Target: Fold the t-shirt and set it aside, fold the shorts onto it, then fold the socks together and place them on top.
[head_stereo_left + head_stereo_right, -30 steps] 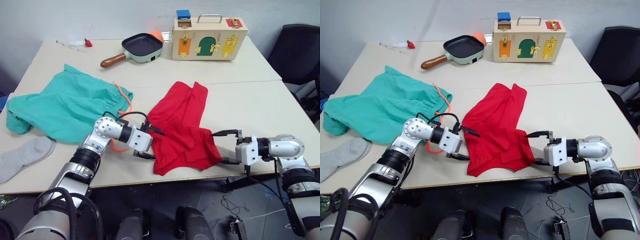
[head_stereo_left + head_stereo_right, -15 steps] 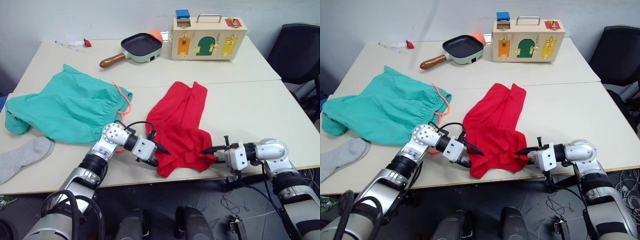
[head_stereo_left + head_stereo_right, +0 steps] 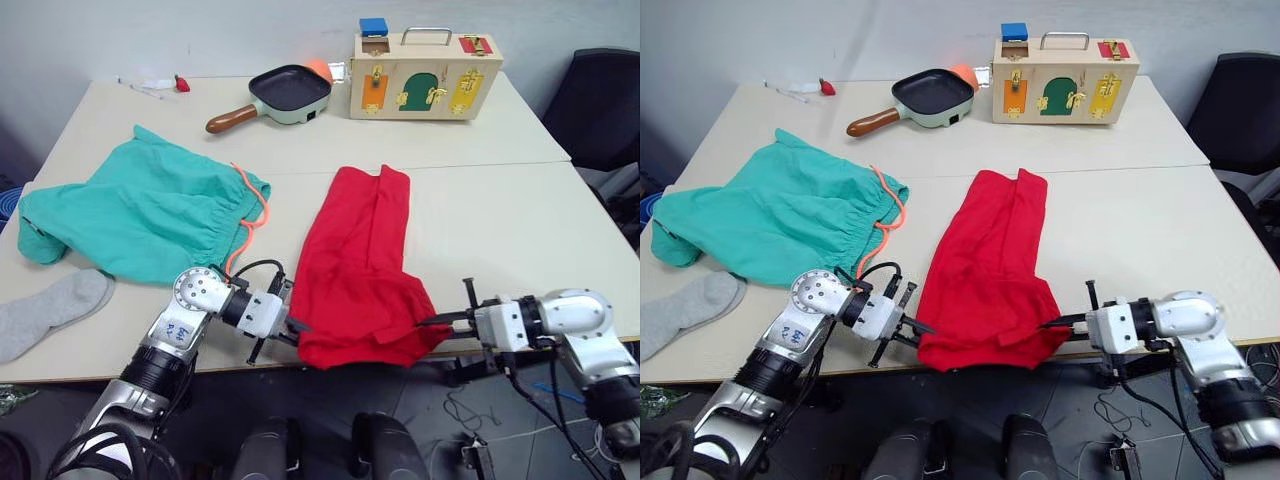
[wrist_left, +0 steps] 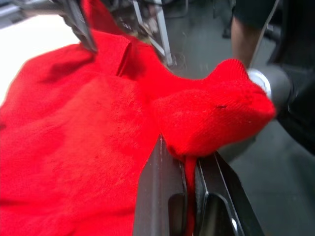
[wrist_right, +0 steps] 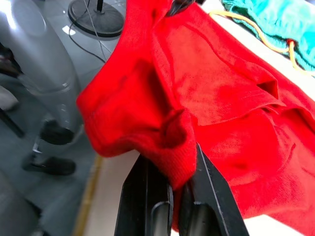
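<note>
The red t-shirt (image 3: 360,265) lies lengthwise in the middle of the table, its near hem bunched at the front edge. My left gripper (image 3: 296,329) is shut on the hem's left corner, and in the left wrist view (image 4: 190,166) red cloth is pinched between the fingers. My right gripper (image 3: 424,321) is shut on the hem's right corner, where a fold of cloth (image 5: 172,142) is clamped. The teal shorts (image 3: 140,212) with an orange drawstring lie spread at the left. Two grey socks lie one on the other at the table's near left edge.
A green frying pan (image 3: 290,92) with a wooden handle and a wooden latch box (image 3: 424,72) stand at the back of the table. A small red item (image 3: 181,84) lies at the back left. A black chair (image 3: 605,100) stands at the right.
Both grippers went from open to shut on the t-shirt's near hem corners. They drew back toward the table's front edge, and the shirt now lies straighter.
</note>
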Motion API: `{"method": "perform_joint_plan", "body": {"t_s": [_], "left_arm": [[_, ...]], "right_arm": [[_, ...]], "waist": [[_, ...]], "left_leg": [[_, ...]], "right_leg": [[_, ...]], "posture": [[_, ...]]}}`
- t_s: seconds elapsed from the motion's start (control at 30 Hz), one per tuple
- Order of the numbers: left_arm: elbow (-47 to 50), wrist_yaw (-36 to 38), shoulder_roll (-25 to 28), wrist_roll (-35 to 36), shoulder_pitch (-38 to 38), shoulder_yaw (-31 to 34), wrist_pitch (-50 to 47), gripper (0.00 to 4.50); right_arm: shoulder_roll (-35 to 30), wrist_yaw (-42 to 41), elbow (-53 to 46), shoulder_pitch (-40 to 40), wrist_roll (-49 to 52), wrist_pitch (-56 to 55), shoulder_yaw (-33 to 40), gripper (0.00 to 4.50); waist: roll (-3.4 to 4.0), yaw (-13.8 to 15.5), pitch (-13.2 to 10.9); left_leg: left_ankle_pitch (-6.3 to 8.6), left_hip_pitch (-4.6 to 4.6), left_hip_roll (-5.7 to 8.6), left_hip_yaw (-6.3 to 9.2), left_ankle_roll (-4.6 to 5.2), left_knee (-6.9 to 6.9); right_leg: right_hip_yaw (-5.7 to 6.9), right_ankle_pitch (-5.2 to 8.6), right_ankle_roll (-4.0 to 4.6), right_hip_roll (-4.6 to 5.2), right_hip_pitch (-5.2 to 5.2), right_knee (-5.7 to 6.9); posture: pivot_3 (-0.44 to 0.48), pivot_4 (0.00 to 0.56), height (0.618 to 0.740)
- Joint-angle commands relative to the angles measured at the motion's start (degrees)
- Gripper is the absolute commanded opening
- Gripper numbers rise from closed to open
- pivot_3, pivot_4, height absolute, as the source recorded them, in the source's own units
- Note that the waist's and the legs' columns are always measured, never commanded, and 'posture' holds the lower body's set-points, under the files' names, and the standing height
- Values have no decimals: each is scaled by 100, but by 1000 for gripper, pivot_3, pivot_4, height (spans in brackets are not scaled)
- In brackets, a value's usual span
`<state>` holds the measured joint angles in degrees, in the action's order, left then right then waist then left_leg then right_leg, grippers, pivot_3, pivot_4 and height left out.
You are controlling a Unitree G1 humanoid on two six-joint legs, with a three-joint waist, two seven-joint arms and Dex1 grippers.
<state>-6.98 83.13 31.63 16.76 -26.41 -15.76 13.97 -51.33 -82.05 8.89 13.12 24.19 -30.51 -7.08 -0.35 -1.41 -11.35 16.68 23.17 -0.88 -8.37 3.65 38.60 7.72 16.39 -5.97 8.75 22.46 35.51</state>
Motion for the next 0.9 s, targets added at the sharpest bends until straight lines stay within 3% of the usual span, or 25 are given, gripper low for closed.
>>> {"method": "perform_joint_plan", "body": {"t_s": [0.03, 0.3, 0.6, 0.73, 0.9], "left_arm": [[600, 65, 200, 277, 307, 90, -289, 83], [1534, 52, 477, 521, 913, 94, -771, 83], [2291, 177, 1078, 1176, 1067, 238, -1970, 83], [2215, 94, 1381, 1646, 585, 427, -3046, 83], [848, -377, 1027, 1949, -1034, 683, -4473, 83]], "right_arm": [[-297, -130, -646, -428, 301, 408, 323, 0], [-861, -434, -1480, -1526, 560, 1136, 758, 0], [-1782, -596, -2501, -2285, 1269, 3069, 1323, 0], [-1863, -440, -2545, -1816, 1702, 4002, 1455, 0], [-1323, -81, -1786, 64, 1890, 5137, 1027, 0]], "waist": [[1, 4, 0], [9, 76, -4], [15, 152, -6], [15, 151, -7], [12, 152, -8]], "left_leg": [[1, -1, 0, 0, 0, -1], [21, 0, 0, -2, -21, -5], [24, 0, -1, -1, -22, -20], [22, 0, -1, -1, -23, -29], [6, 9, 0, -1, -19, -26]], "right_leg": [[0, 0, 0, 0, -1, 0], [-2, 0, 0, -2, -2, -10], [-7, 2, 4, -1, -2, -27], [-7, 3, 5, -4, -3, -43], [-5, 4, 7, -11, -7, -63]], "posture": [[0, 150, 740], [0, 150, 740], [0, 150, 740], [0, 150, 740], [0, 150, 740]]}}
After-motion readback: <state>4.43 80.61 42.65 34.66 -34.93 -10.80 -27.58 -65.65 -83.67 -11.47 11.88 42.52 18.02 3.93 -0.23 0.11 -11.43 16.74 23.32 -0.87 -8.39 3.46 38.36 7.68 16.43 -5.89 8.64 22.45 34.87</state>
